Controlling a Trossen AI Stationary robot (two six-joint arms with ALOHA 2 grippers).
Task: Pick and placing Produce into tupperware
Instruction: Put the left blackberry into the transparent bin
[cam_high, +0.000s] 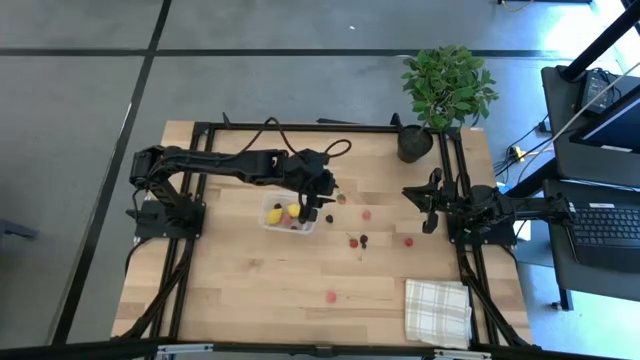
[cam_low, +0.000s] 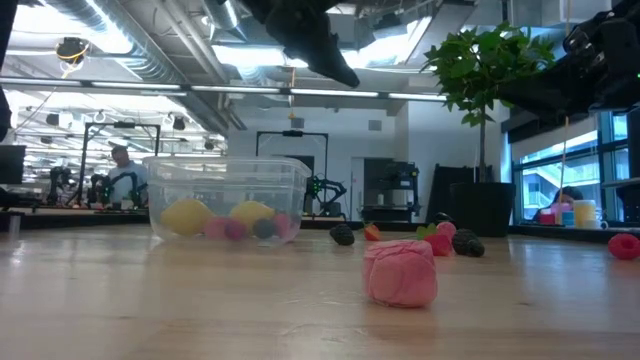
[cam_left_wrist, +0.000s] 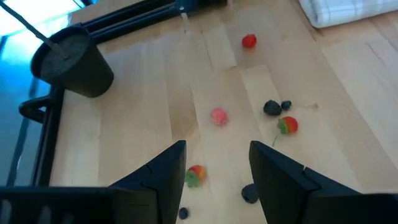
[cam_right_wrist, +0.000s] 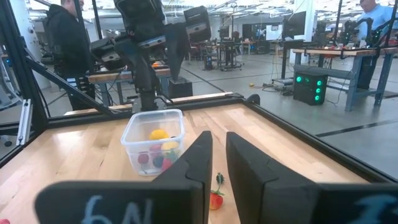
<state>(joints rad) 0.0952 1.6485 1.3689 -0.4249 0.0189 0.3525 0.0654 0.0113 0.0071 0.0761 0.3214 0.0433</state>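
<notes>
The clear tupperware (cam_high: 290, 215) stands on the wooden table left of centre. It holds two yellow lemon-shaped pieces (cam_low: 187, 216) and small red and dark balls. More produce lies loose to its right: a pink ball (cam_left_wrist: 218, 116), a red one (cam_left_wrist: 249, 41), dark berries (cam_left_wrist: 272, 107), a strawberry (cam_left_wrist: 287, 125) and a red ball (cam_high: 331, 296) nearer the front. My left gripper (cam_left_wrist: 217, 149) hangs open and tilted down above the tub's right edge (cam_high: 325, 195), with nothing between its fingers. My right gripper (cam_right_wrist: 219, 140) rests shut at the table's right side (cam_high: 425, 205).
A potted plant (cam_high: 445, 85) in a dark pot (cam_left_wrist: 74, 62) stands at the far right corner. A checked white cloth (cam_high: 437, 310) lies at the near right corner. Black frame rails (cam_high: 300, 127) run along the far, left and right sides. Bare wood lies in front of the tub.
</notes>
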